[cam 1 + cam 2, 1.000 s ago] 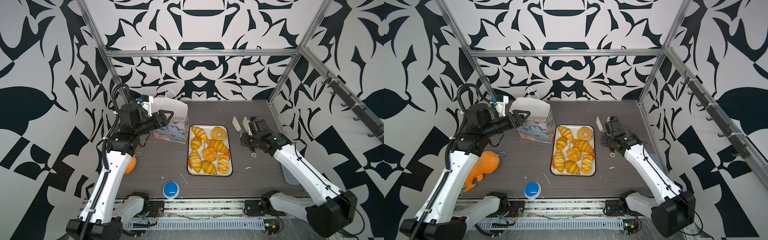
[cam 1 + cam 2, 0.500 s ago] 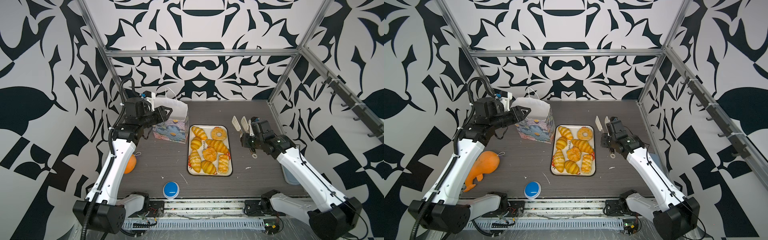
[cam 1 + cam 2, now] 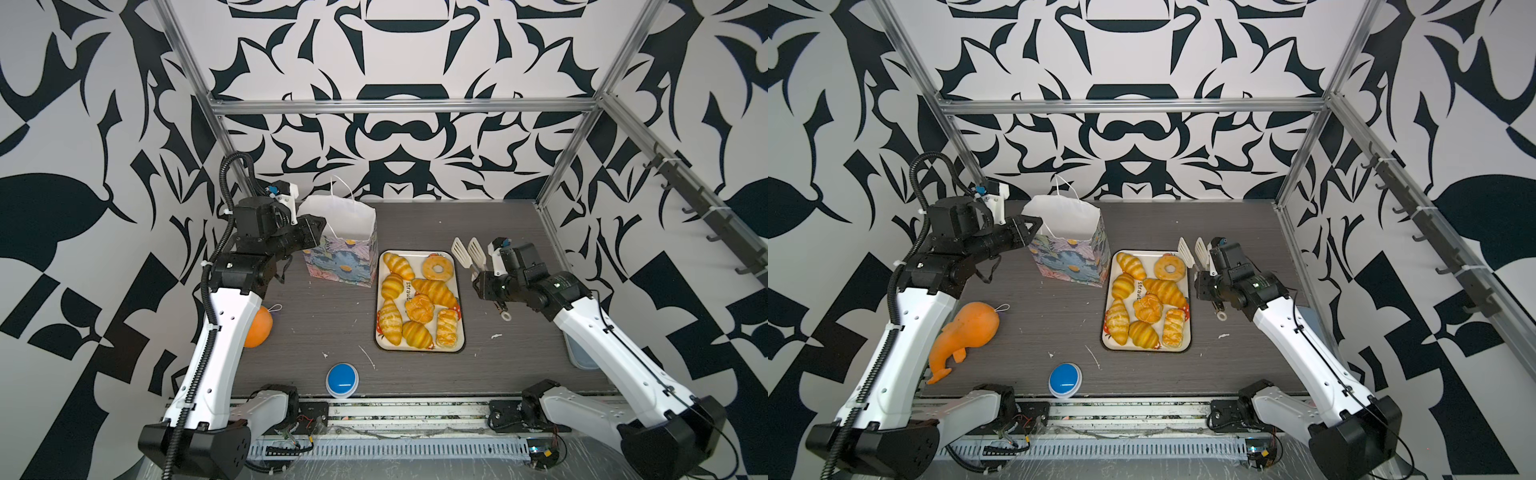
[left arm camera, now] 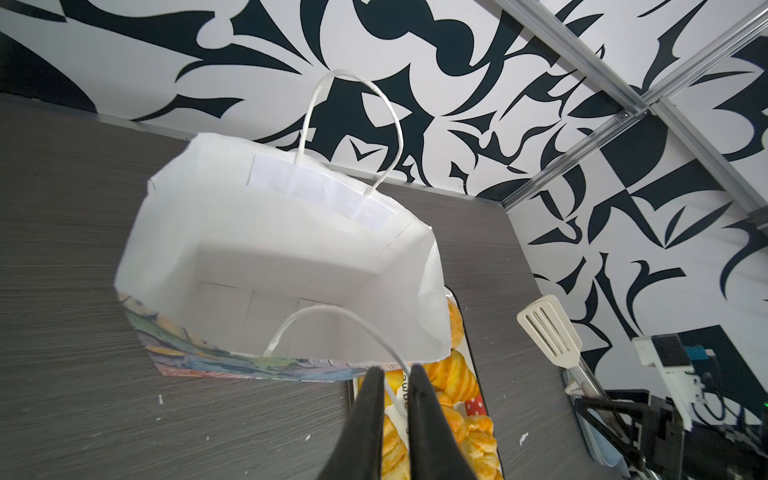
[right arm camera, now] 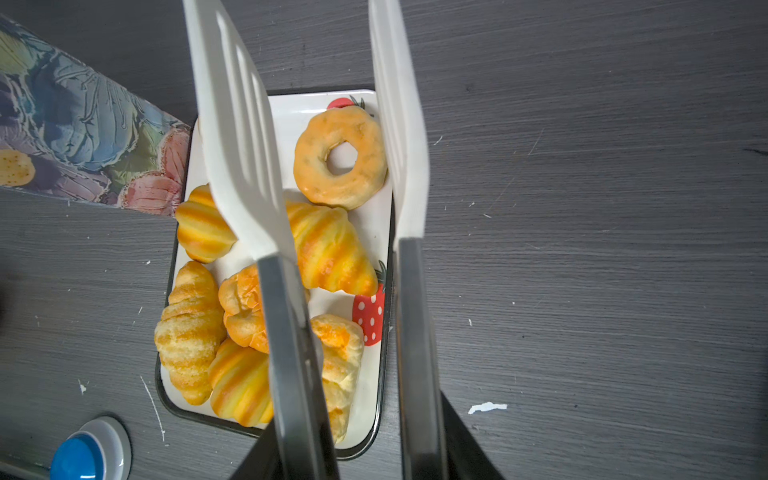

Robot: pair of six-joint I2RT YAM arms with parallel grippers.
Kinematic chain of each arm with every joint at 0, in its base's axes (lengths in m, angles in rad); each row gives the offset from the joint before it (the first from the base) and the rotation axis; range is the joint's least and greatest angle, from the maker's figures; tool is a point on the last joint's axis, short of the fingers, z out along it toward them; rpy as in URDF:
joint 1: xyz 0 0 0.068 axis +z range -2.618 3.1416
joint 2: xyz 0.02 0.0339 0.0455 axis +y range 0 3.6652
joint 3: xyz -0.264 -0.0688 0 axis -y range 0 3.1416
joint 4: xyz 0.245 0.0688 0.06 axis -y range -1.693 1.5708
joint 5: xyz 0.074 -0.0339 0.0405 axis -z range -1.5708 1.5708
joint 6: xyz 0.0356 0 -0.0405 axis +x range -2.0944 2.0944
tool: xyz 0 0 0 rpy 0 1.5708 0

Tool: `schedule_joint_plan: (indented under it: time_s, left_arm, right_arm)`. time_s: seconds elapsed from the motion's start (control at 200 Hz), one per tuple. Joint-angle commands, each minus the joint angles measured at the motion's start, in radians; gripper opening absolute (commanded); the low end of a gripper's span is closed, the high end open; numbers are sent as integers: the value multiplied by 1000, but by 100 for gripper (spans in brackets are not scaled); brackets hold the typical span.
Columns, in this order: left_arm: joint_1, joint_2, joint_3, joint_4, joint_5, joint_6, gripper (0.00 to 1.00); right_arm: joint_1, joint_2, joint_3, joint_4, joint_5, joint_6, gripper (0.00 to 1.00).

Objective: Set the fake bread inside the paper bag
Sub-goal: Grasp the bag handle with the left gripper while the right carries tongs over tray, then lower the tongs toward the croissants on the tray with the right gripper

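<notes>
Barely parted left claw [image 4: 395, 370] maybe pinching paper bag [image 4: 266, 232], right claw [image 3: 482, 280] holding tongs [image 5: 237, 145], golden fake bread [image 5: 328, 245].

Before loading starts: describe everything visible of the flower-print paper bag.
The tall white paper bag, printed outside with blue, purple and green flowers, stands upright on the dark table, beside the pastry tray, mouth open, plain white inside and empty. Its far cord handle stands up; the near handle passes between the left gripper's narrowly parted fingers.

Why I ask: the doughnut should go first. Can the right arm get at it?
Probably yes: the open tongs in the right gripper hover close beside the ring doughnut, which lies uncovered, nothing between.
</notes>
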Motion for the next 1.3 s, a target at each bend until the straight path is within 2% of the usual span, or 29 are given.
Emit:
schedule_joint_plan:
  time_s: [0.0,0.105,0.2,0.305,0.46,0.59,0.875,1.15,1.295]
  left_arm:
    - [3,-39,-28,-3,-33,33,18]
    - [4,-44,-38,12,-21,29,19]
    - [3,-34,-42,36,22,8,40]
    - [3,-9,-28,40,57,-14,49]
    - [3,27,6,-1,47,-22,51]
    - [3,51,2,32,69,-38,51]
    - [4,81,-37,173,194,-97,45]
    - [3,76,-33,84,98,-50,16]
    - [3,70,-25,29,53,-17,11]
  right_arm:
    - [15,0,31,8,-31,-13,46]
    - [36,13,37,0,-45,-11,46]
    - [59,25,40,-7,-37,-8,46]
    - [78,33,39,-5,-24,0,46]
    - [89,34,47,-1,-18,10,46]
    - [98,46,54,6,-18,12,46]
    - [126,48,48,18,-9,20,46]
    - [137,45,28,30,-1,37,46]
    - [141,47,36,30,1,38,46]
